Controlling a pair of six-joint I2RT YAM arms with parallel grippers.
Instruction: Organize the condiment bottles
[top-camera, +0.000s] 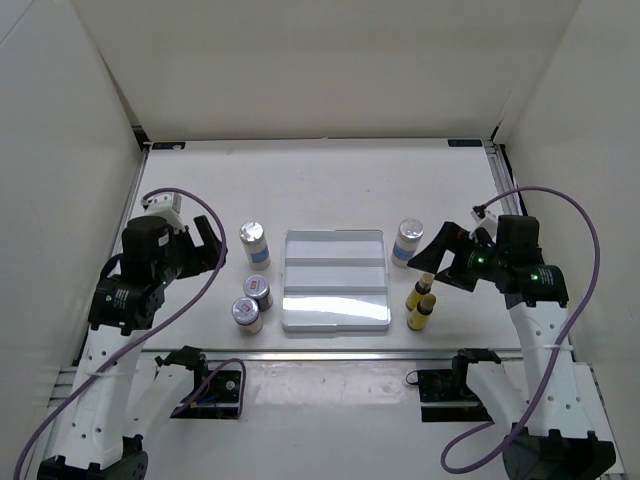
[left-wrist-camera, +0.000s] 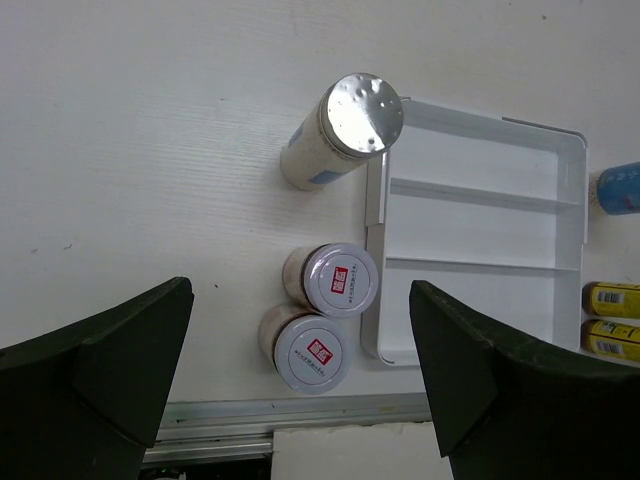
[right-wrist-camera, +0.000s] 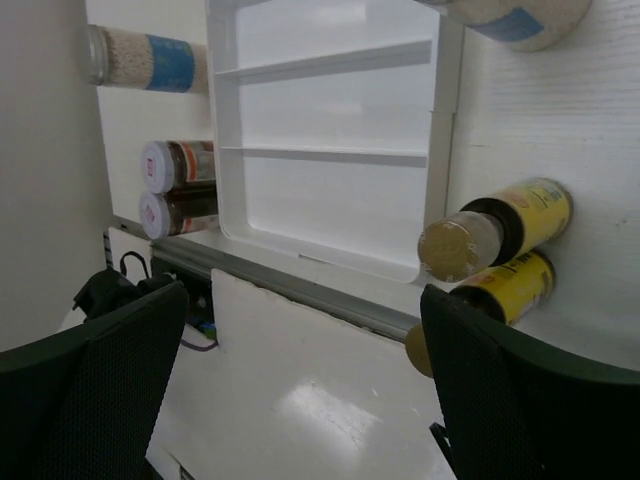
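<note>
At the near edge, a metal rail (top-camera: 330, 352) runs across the surface (top-camera: 320, 190), with both arms' purple cables (top-camera: 215, 300) looping above it.

Just past the rail, on the left, two brown-filled jars stand upright close together. The nearer jar (top-camera: 246, 314) and the second jar (top-camera: 258, 292) both have red-stickered lids and sit just beside the tray's left rim. Opposite them, on the right, two yellow bottles stand upright side by side, one (top-camera: 424, 313) slightly nearer than the other (top-camera: 417, 292). Both are just beside the tray's right rim.

The white stepped tray (top-camera: 335, 305) lies between these two groups, its two ridges running left to right. All six bottles are on the surface outside it.

Farther back, a pale blue-labelled jar (top-camera: 254, 243) with a shiny perforated lid stands at the tray's far-left corner. Another blue-labelled jar (top-camera: 407, 241) stands at the far-right corner.

The left claw (top-camera: 205, 245) hangs above the surface to the left of the jars, its jaws wide apart and holding nothing. The three left jars stand between it and the tray. The right claw (top-camera: 432, 255) hangs on the right, also spread wide and holding nothing. It is just beside the far-right jar and above the yellow bottles.
</note>
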